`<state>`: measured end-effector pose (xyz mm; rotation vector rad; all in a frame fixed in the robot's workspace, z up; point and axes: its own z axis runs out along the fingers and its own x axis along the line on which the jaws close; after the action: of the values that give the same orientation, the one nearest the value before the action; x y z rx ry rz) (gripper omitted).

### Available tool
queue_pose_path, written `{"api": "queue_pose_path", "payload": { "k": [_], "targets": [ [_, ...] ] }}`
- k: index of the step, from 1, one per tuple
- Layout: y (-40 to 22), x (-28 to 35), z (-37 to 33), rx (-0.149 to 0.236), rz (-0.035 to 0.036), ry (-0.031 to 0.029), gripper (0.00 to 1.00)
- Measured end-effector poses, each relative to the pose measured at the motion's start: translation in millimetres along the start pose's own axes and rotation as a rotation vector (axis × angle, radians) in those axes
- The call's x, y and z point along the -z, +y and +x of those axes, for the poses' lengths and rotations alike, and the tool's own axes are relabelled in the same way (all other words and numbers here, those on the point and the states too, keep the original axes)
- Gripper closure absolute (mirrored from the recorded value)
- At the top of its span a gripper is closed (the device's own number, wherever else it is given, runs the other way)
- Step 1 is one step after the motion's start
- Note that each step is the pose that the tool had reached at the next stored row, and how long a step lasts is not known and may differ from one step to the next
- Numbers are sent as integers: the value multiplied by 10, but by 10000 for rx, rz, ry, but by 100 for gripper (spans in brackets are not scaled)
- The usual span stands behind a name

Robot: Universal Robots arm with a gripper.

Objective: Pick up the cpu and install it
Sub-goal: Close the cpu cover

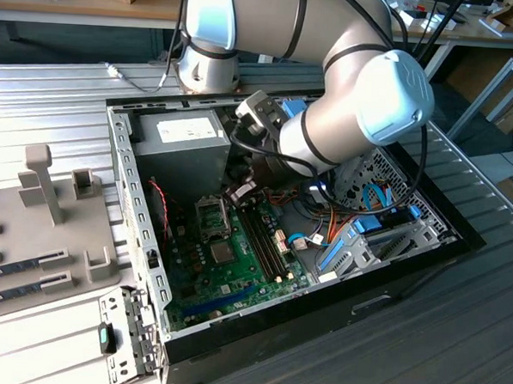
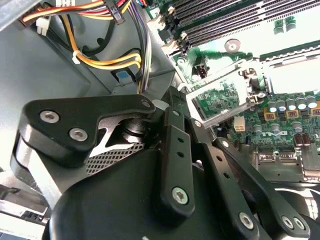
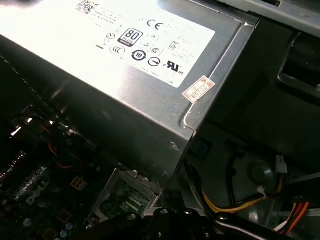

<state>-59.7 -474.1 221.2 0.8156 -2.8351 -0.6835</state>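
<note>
- The gripper (image 2: 200, 117) reaches into the open computer case (image 1: 141, 263), mid-frame in the exterior view.
- Its fingers are closed and empty, in the second wrist view's centre-right.
- They hover near the motherboard (image 1: 227, 268) socket.

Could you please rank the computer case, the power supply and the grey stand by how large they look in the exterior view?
Largest to smallest, as they appear:
1. computer case
2. grey stand, at the exterior view's left
3. power supply, inside the case

The stand and the supply sit at different depths, so their order is less sure.
</note>
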Motion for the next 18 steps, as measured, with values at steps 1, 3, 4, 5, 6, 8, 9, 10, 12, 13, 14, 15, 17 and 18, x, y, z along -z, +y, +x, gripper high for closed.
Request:
{"api": "queue_pose_path", "payload": {
  "k": [1,3,4,5,6,8,9,10,12,13,14,15,17,18],
  "targets": [
    [-5,0,2,1,-11,-4,89],
    [-44,-29,-31,-15,-55,28,89],
    [-54,-39,-38,-19,-66,35,89],
    [-60,-48,-41,-19,-79,33,89],
    [-69,-62,-44,-17,-97,29,89],
    [-78,-80,-46,-13,-123,19,89],
    [-82,-90,-48,-8,-140,11,89],
    [-87,-102,-53,-2,-165,-2,89],
    [-93,-120,-57,6,-198,-19,89],
    [-96,-130,-58,11,-216,-29,89],
    [-99,-138,-59,15,-232,-38,89],
    [-105,-156,-60,24,-261,-55,89],
    [-110,-178,-64,32,-288,-68,89],
    [-114,-192,-65,36,-305,-78,89]
  ]
}}
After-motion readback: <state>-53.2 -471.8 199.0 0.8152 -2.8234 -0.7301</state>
